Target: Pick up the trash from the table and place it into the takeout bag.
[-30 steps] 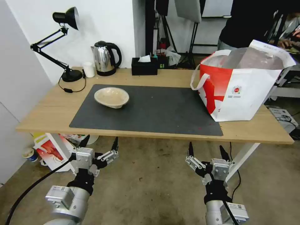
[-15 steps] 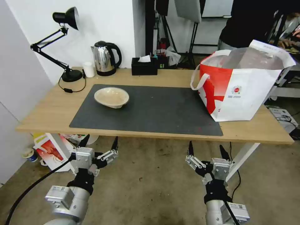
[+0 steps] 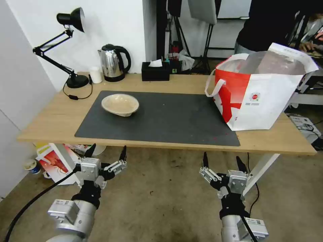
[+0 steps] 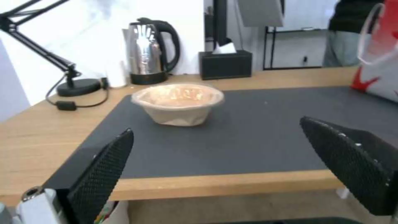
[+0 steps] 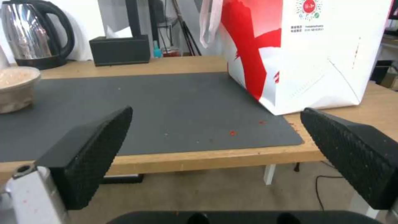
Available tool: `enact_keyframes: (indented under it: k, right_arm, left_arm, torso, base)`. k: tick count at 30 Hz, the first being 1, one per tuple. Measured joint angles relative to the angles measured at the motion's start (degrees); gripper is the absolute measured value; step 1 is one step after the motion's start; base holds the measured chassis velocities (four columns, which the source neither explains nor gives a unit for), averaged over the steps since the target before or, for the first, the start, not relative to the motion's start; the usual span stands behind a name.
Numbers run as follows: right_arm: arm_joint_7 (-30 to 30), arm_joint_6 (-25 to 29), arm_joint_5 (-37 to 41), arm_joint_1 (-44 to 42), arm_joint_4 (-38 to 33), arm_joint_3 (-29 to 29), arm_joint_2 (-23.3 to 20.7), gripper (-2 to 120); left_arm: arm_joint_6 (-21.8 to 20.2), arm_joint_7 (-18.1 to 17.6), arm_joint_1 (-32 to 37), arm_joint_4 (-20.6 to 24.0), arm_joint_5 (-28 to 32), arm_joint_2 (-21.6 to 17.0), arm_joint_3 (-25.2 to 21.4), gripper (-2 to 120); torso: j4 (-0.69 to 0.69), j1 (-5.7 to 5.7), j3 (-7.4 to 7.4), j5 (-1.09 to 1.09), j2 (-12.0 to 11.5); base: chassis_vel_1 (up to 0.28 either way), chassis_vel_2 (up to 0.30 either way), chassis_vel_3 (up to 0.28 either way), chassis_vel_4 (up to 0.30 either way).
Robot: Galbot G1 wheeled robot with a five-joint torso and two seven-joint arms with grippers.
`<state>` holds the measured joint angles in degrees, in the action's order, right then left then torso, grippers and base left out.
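A shallow beige bowl (image 3: 120,104) (image 4: 177,103) (image 5: 14,88), the trash in sight, sits on the dark grey mat (image 3: 158,117) at the table's (image 3: 50,121) left half. The takeout bag (image 3: 259,90) (image 5: 307,53), white with a red panel and foil lining, stands open at the table's right end. In front of the front edge, above table height, my left gripper (image 3: 107,153) (image 4: 224,168) is open and holds nothing, short of the bowl. My right gripper (image 3: 221,161) (image 5: 219,155) is likewise open and holds nothing, in front of the table's front edge near the bag.
Along the back of the table stand a black desk lamp (image 3: 64,47), a small white cup (image 3: 95,74), a steel kettle (image 3: 112,63) and a black tissue box (image 3: 155,71). A red-and-white paper bag (image 3: 55,163) sits on the floor at the left.
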<state>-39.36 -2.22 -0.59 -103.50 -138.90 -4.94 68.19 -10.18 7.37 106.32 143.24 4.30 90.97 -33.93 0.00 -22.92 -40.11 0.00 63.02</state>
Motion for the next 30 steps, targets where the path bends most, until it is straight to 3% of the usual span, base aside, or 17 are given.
enact_keyframes:
  k: [10,17,21,23,27,28,30]
  right_arm:
    - [0.0,0.0,0.0,0.0,0.0,0.0,0.0,100]
    - [0.0,0.0,0.0,0.0,0.0,0.0,0.0,100]
    - [0.0,0.0,0.0,0.0,0.0,0.0,0.0,100]
    - [0.0,0.0,0.0,0.0,0.0,0.0,0.0,100]
    - [0.0,0.0,0.0,0.0,0.0,0.0,0.0,100]
    - [0.0,0.0,0.0,0.0,0.0,0.0,0.0,100]
    - [0.0,0.0,0.0,0.0,0.0,0.0,0.0,100]
  left_arm:
    - [0.5,-8.0,-1.8,0.0,11.1,-3.2,-2.4,100]
    - [-4.8,-13.2,-7.6,0.0,22.4,-7.3,-5.5,100]
    - [-9.4,-17.9,-11.5,0.0,35.0,-12.2,-11.3,100]
    - [-9.7,-19.0,-12.1,0.0,37.5,-13.2,-12.4,100]
    - [-13.2,-26.3,-17.6,0.0,55.8,-19.9,-16.4,100]
    - [-13.2,-26.3,-17.6,0.0,55.8,-19.9,-16.4,100]
    - [-13.9,-29.2,-20.4,-0.6,63.2,-23.1,-17.2,100]
  torso:
    - [0.0,0.0,0.0,0.0,0.0]
    - [0.0,0.0,0.0,-0.01,0.0]
    - [0.01,-0.02,0.0,-0.01,0.0]
    - [0.03,-0.01,0.0,-0.01,0.0]
    - [-0.02,-0.02,0.0,-0.02,0.0]
    - [-0.02,-0.02,0.0,-0.02,0.0]
    - [0.0,-0.01,0.0,0.01,0.0]
  base:
    - [0.0,0.0,0.0,0.0]
    - [0.0,0.0,0.0,0.0]
    - [0.0,0.0,0.0,0.0]
    - [0.0,0.0,0.0,0.0]
    - [0.0,0.0,0.0,0.0]
    - [0.0,0.0,0.0,0.0]
    - [0.0,0.0,0.0,0.0]
